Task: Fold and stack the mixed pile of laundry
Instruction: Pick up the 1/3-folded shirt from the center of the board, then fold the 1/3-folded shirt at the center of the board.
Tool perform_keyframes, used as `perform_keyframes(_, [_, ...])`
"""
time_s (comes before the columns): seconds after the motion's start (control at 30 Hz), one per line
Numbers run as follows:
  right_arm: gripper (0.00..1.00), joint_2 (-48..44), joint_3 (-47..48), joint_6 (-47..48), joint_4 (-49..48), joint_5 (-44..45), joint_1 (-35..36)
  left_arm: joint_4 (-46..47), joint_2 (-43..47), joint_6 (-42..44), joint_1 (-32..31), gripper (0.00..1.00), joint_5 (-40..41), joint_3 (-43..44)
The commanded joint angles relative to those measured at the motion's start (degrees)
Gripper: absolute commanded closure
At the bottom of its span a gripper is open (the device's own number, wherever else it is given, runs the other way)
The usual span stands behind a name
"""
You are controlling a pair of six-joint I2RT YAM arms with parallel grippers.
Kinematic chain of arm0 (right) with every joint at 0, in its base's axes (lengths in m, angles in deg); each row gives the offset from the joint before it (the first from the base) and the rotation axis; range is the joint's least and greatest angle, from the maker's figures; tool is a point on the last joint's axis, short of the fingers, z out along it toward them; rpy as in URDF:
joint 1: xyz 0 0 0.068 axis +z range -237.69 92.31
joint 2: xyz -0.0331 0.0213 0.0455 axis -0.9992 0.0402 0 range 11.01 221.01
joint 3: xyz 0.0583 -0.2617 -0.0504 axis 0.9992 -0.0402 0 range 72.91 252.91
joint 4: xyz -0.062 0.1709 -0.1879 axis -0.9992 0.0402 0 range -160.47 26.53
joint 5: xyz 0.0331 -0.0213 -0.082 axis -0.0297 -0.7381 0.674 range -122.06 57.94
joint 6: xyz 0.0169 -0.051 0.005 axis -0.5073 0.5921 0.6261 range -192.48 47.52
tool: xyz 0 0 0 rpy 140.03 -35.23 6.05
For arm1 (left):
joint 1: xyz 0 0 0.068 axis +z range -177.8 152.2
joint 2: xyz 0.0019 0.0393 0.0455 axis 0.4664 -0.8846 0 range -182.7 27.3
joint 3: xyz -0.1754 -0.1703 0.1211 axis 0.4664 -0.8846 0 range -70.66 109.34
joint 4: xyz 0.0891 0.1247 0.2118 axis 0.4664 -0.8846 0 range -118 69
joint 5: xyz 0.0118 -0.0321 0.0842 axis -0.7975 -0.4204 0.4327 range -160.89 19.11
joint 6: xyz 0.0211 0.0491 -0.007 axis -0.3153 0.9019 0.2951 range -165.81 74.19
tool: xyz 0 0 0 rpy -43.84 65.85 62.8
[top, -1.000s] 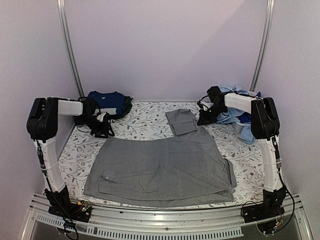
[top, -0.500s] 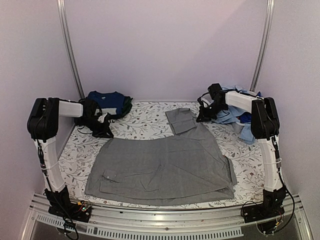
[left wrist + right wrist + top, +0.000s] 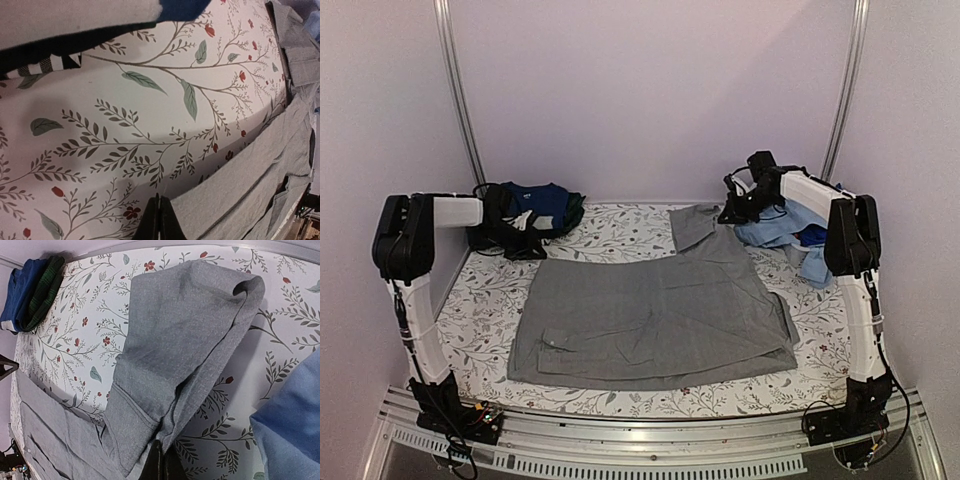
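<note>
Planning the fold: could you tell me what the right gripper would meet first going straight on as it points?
Probably the grey shirt: the right gripper is shut on it, and its bunched sleeve lies ahead; beyond, the floral sheet.

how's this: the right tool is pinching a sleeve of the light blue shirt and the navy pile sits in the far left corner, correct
Not quite. The right tool is pinching a sleeve of the grey shirt, not the light blue shirt, which lies beside it; the right wrist view shows this. The navy pile does sit in the far left corner.
</note>
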Motion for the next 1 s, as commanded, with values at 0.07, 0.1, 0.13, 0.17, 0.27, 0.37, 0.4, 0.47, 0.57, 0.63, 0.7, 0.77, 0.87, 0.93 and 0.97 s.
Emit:
perform_keyframes(0.07, [1.00, -5.59, -5.18, -0.21, 0.82, -3.17, -0.09, -0.29, 5.26, 1.09, 0.78, 1.00, -2.36, -1.37])
perform_keyframes(0.1, [1.00, -6.63, -6.70, -0.08, 0.79, -3.39, -0.08, -0.50, 5.94, 1.32, 0.80, 1.00, -2.41, -1.99])
perform_keyframes(0.13, [1.00, -8.26, -8.16, -0.06, 0.72, -3.71, -0.04, -0.70, 6.79, 1.57, 0.80, 1.00, -2.39, -2.64])
perform_keyframes(0.17, [1.00, -9.27, -9.86, 0.01, 0.52, -4.08, -0.10, -0.80, 7.58, 1.63, 0.78, 1.00, -2.43, -3.45])
perform_keyframes(0.27, [1.00, -13.66, -15.70, -0.38, -0.41, -4.91, -0.03, -1.18, 9.92, 1.93, 0.74, 1.00, -2.34, -5.62])
perform_keyframes(0.37, [1.00, -17.03, -19.86, -0.04, -0.09, -4.76, -0.06, -2.02, 11.91, 2.65, 0.65, 1.00, -1.90, -7.62])
perform_keyframes(0.4, [1.00, -17.70, -20.89, 0.27, 0.28, -4.89, -0.08, -2.28, 12.67, 2.84, 0.65, 1.00, -1.61, -8.38])
perform_keyframes(0.47, [1.00, -19.24, -23.04, 0.85, 0.48, -5.50, -0.05, -2.75, 14.40, 3.53, 0.61, 1.00, -0.99, -9.90])
perform_keyframes(0.57, [1.00, -22.05, -25.55, 0.91, 0.58, -6.36, -0.11, -3.89, 17.16, 5.54, 0.65, 1.00, -0.30, -11.76])
perform_keyframes(0.63, [1.00, -23.49, -26.34, 1.00, 1.66, -6.46, -0.04, -4.21, 19.57, 6.21, 0.58, 1.00, 0.26, -12.98])
perform_keyframes(0.7, [1.00, -24.87, -27.19, 1.17, 2.61, -6.59, 0.00, -5.33, 22.05, 6.68, 0.36, 1.00, 1.40, -13.39])
perform_keyframes(0.77, [1.00, -27.17, -28.60, 1.13, 2.95, -6.95, 0.04, -6.85, 24.70, 7.19, -0.29, 1.00, 2.55, -13.35])
perform_keyframes(0.87, [1.00, -29.96, -31.28, 1.34, 3.81, -7.19, 0.08, -9.99, 27.43, 9.51, -2.89, 1.00, 5.82, -13.71])
perform_keyframes(0.93, [1.00, -31.46, -33.72, 1.46, 4.39, -6.79, 0.13, -10.55, 28.94, 11.33, -4.99, 1.00, 7.74, -15.04])
perform_keyframes(0.97, [1.00, -32.41, -35.69, 1.52, 4.54, -6.73, 0.27, -10.73, 29.62, 11.92, -6.00, 1.00, 8.29, -15.78])
